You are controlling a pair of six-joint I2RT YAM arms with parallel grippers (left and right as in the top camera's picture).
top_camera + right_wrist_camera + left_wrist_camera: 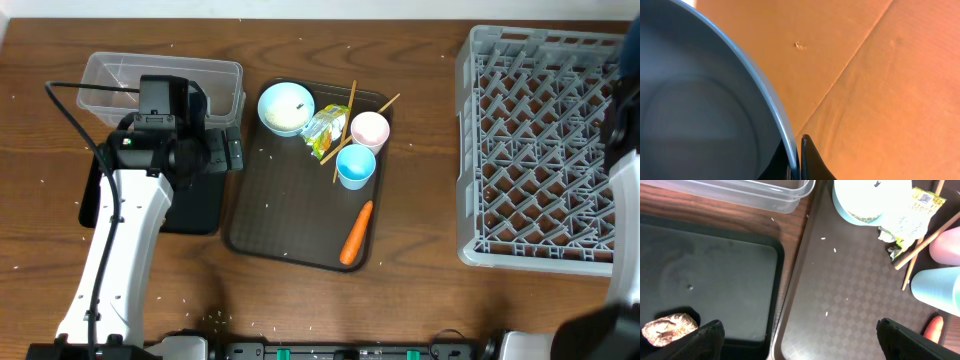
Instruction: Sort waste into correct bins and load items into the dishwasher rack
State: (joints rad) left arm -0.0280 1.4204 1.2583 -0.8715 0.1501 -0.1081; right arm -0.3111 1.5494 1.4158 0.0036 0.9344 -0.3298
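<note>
My left gripper [800, 347] is open and empty, hovering over the border between the shallow black tray [715, 270] and the brown serving tray [850, 295]. The brown food scrap [667, 330] lies in the black tray by my left finger. On the serving tray [270, 215] are the light blue bowl [286, 107], the wrapper [327, 132], the chopsticks [344, 130], the pink cup [369, 130], the light blue cup [355, 166] and the carrot [356, 232]. My right gripper [796, 160] is shut on the rim of the blue plate [700, 100].
The clear tub [165, 80] stands behind the black tray [195, 205]. The grey rack [545, 150] fills the right side. My right arm [625, 170] is at the far right edge, over the rack's right side. An orange-brown surface lies behind the plate in the right wrist view.
</note>
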